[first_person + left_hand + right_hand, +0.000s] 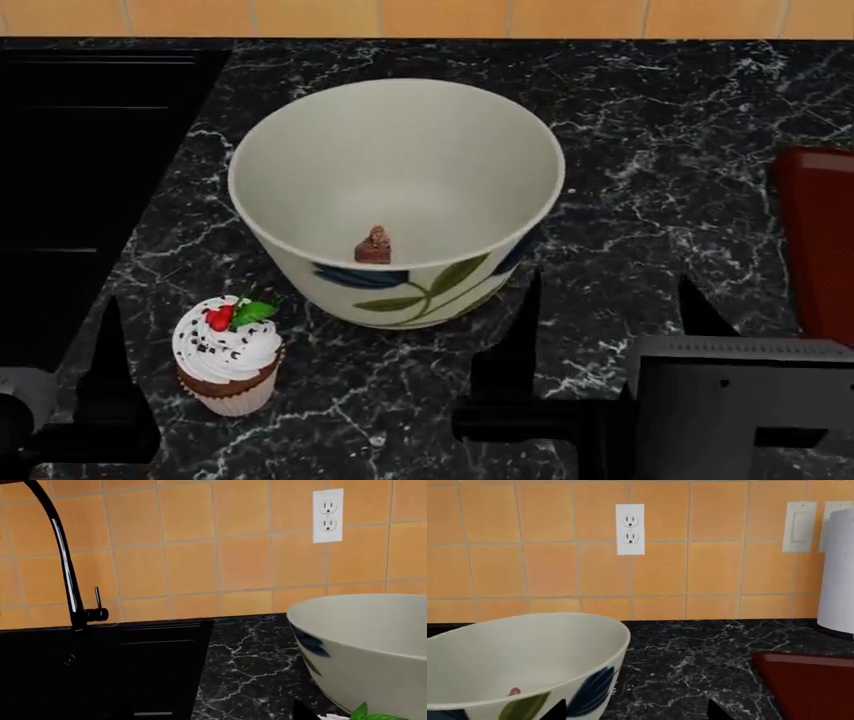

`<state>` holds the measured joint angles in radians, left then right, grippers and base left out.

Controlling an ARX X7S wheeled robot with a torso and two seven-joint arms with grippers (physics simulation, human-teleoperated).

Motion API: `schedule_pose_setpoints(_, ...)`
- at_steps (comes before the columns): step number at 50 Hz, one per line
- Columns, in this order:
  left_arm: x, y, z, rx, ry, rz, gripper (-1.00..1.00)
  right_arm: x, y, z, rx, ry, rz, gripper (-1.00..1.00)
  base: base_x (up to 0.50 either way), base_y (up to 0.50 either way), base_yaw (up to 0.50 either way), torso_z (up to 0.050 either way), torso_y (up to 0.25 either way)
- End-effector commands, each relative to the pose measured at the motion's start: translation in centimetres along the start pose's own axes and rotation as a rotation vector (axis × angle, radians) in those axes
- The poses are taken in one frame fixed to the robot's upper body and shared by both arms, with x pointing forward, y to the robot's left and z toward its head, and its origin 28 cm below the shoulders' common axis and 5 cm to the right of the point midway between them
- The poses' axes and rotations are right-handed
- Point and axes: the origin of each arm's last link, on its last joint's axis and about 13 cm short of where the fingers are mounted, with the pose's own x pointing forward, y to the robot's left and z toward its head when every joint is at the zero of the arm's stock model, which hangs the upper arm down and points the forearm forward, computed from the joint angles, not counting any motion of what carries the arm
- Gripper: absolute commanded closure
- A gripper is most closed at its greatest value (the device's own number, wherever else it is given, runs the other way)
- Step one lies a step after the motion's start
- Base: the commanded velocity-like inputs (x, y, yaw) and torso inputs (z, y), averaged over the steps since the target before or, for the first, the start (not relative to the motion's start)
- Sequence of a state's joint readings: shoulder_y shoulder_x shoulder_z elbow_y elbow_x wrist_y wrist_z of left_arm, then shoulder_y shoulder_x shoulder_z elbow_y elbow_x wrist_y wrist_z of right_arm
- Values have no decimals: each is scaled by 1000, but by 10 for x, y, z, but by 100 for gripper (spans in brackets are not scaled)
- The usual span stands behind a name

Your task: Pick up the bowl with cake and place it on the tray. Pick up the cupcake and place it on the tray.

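Bowl (396, 200) with cake (374, 246): ahead and slightly left of right gripper (607, 300), fingers apart, empty, nearer arm; tray (817, 240) rightward; left gripper (114, 340) state indeterminable.

- Open counter (667, 130) lies between the bowl (400, 180) and the tray (817, 240).
- The cupcake (228, 355) stands near the bowl's left front, narrowing that side.

Black marble countertop (667, 110) w/ white veins. On it: large cream bowl (396, 200) at center, cupcake (228, 355) near its front-left, dark red tray (817, 240) at right edge.
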<state>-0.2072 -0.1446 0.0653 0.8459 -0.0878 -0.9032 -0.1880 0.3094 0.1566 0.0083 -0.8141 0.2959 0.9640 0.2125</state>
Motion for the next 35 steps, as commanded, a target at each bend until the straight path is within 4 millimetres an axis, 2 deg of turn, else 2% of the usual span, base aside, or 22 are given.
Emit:
schedule_pose_setpoints(1,4,1,-6,-24,5,-17,-100,12,-4,13,132,122,103,-100,0,0,0,0,0)
schedule_pose_setpoints(7,7,1,-12,-17,20,-15,-100,9,-4,43,157,121,88,-100,0,0,0,0,0)
schedule_pose_setpoints(10,8,1,-14,-13,22,-16,-100,13,-2,50,172,156,90,-100,0,0,0,0,0)
schedule_pose_setpoints(25,5,3,-9,-20,14,-17,-100,22,-6,109,309,173,89,-100,0,0,0,0,0)
schedule_pose_setpoints(35,7,3,-12,-16,20,-15,-100,37,-3,130,419,180,68,-100,0,0,0,0,0)
